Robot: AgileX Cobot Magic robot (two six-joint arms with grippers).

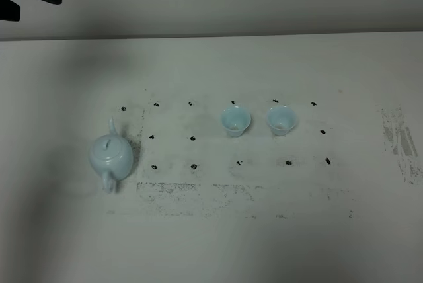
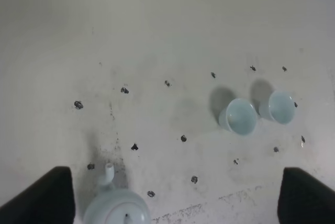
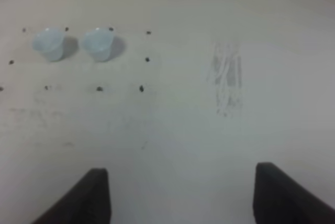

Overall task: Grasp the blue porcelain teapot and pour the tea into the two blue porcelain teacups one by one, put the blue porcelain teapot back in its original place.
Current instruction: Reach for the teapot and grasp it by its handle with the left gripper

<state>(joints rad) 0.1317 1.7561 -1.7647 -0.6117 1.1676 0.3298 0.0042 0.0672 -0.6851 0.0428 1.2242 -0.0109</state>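
At table (image 1: 264,243) left, well in from edges: blue porcelain teapot (image 1: 111,157) upright | teacups (image 1: 235,121) (image 1: 281,120) mid-table, side by side (not touching), well apart from teapot | left gripper (image 2: 172,198) fingers spread | right gripper (image 3: 183,192) fingers spread

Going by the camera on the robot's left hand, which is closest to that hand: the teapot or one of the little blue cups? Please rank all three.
From the left hand, which is open:
1. teapot, well below the hand.
2. cup nearer the teapot, well beyond it.
3. other cup, beside the second, farthest out.
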